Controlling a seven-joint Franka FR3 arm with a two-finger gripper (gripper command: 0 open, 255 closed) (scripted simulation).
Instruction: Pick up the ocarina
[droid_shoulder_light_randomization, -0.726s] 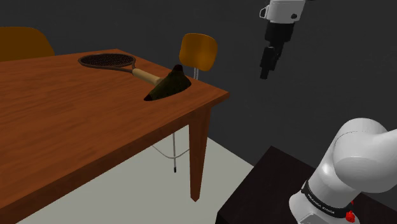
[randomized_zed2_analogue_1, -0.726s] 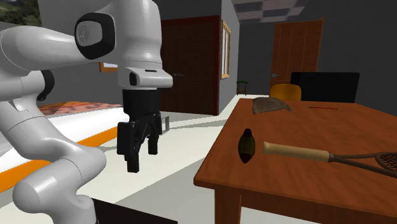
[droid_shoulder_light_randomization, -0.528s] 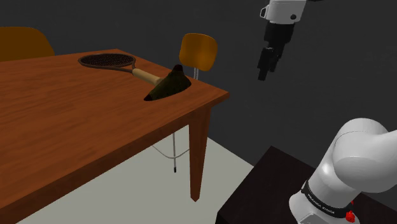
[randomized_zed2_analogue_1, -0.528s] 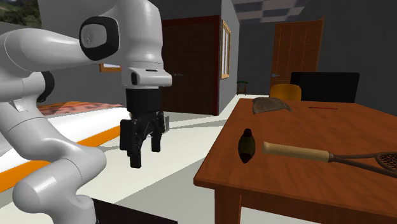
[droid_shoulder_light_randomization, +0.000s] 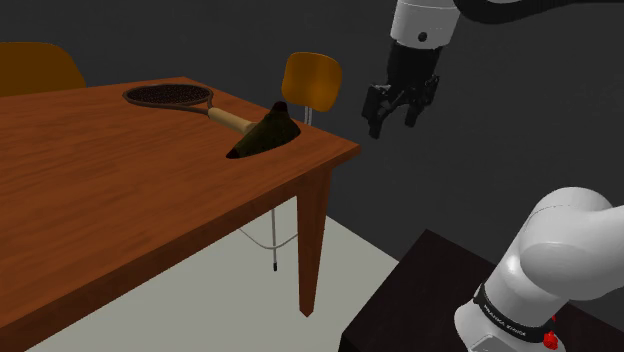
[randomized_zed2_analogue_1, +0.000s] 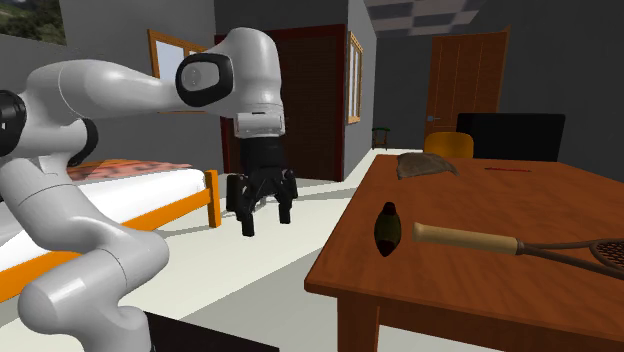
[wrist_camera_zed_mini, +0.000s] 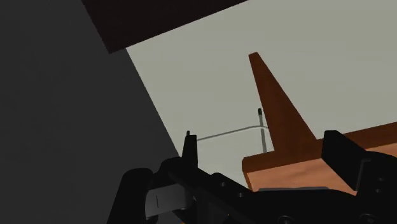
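Plainly, the gripper (droid_shoulder_light_randomization: 392, 122) is hovering open and empty, upper middle of the shoulder view. The ocarina (droid_shoulder_light_randomization: 262, 134) is lying untouched left of centre — approach and grasp remaining.

Brown wooden worktop (droid_shoulder_light_randomization: 100, 200) on square legs, one corner leg (droid_shoulder_light_randomization: 310, 245) nearest the stand. Carries, close to that corner, a dark tapered ocarina (droid_shoulder_light_randomization: 262, 135) lying flat by the edge. Just beside it, the pale handle end of a racket (droid_shoulder_light_randomization: 193, 100), dark netted head pointing away along the worktop. Further back in the second exterior view, a grey-brown domed thing (randomized_zed2_analogue_1: 425, 165) and a thin red stick (randomized_zed2_analogue_1: 510, 170), well apart from the ocarina.
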